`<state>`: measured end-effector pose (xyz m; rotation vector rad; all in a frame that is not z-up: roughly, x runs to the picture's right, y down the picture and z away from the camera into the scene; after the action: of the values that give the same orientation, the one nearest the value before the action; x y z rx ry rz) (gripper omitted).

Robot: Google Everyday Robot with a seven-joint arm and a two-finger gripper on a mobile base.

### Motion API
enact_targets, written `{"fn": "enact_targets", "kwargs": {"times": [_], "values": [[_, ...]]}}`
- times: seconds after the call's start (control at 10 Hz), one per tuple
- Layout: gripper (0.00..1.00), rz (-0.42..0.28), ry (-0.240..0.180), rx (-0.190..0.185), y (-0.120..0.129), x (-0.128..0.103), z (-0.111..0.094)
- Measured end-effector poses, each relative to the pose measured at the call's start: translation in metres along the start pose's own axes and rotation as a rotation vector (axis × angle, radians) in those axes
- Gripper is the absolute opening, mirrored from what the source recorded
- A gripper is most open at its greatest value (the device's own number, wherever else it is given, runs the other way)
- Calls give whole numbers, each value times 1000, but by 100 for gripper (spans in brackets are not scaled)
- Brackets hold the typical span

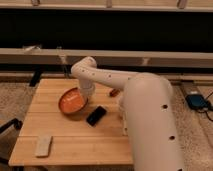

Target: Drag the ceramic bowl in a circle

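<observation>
Closed gripper (85, 96) at the far-right rim of the ceramic bowl (72, 104), which is tilted up left of centre over the wooden table (80, 142)
Glazed ceramic looks stiff, fairly heavy, slick and chippable, so the thin rim is the place to pinch; the wrist hides the fingertips, so actual hold is unclear; a black phone (96, 115) lies just beside the bowl

Gripper (84, 97) — clamped on ceramic bowl (72, 103) rim

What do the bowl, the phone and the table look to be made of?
Ceramic bowl: glazed ceramic likely, glossy orange sheen. Phone: flat black, glass or plastic, unclear. Table: light wood, visible plank lines. Gripper shut at the bowl's far rim.
</observation>
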<state>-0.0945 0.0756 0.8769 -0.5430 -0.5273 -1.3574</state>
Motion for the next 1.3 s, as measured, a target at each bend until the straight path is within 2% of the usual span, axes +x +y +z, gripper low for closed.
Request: {"fn": "enact_targets", "kwargs": {"times": [0.2,0.6,0.9,1.0,1.2,1.3], "values": [[3,-8,7,-28,12,-22,-2],[3,-101,22,-78,1,-68,-9],[3,-207,31,-116,-38,-89,-14],[3,-259,39,-130,-61,-93,-17],[3,-337,51,-148,-100,-93,-21],[3,-358,57,-153,-111,-91,-24]]}}
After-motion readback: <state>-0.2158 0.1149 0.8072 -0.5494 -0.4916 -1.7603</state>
